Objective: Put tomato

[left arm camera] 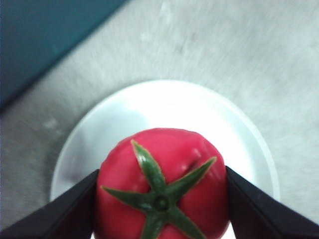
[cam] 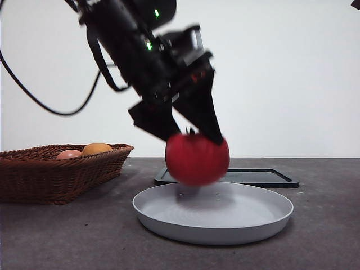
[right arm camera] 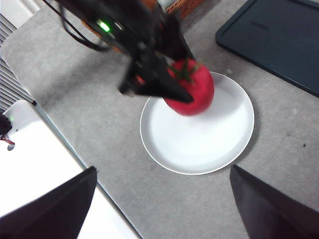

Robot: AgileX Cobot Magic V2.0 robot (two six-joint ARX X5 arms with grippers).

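Note:
The glossy red tomato [cam: 197, 158] with its green calyx hangs just above the white plate [cam: 236, 225], over its near-basket side. My left gripper [cam: 188, 136] is shut on it, one black jaw on each side, as the left wrist view shows, with the tomato [left arm camera: 162, 185] over the plate [left arm camera: 164, 107]. From the right wrist view the tomato [right arm camera: 195, 89] sits over the plate [right arm camera: 209, 139], held by the left arm [right arm camera: 144, 59]. My right gripper [right arm camera: 162, 201] is open and empty, high above the table.
A wicker basket [cam: 56, 174] at the left holds an orange fruit [cam: 97, 149] and a pale pink fruit [cam: 68, 154]. A dark flat tray [cam: 264, 178] lies behind the plate, also in the right wrist view [right arm camera: 279, 40]. A white edge [right arm camera: 45, 164] borders the table.

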